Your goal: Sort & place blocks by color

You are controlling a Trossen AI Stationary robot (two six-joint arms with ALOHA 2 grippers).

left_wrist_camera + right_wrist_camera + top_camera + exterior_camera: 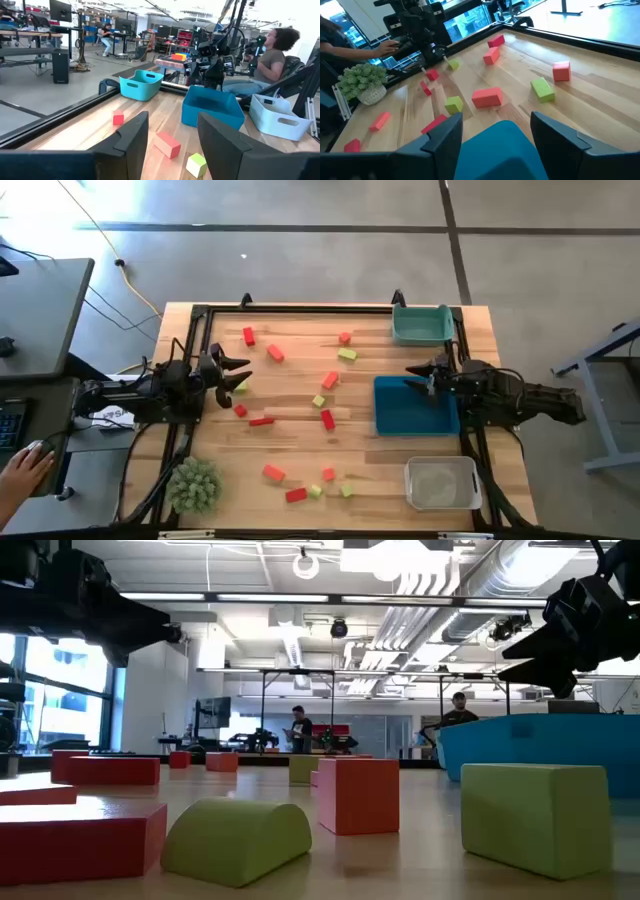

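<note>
I see the blocks scattered mid-table, none binned. They look light, rigid and smooth, so I'd pinch flat opposite faces. Left gripper and right gripper both hover open, empty.

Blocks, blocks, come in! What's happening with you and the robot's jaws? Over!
Left gripper open, empty, at table's left side. Right gripper open, empty, over the dark blue bin. Blocks all loose on the table, none binned. Nothing in the way.
</note>
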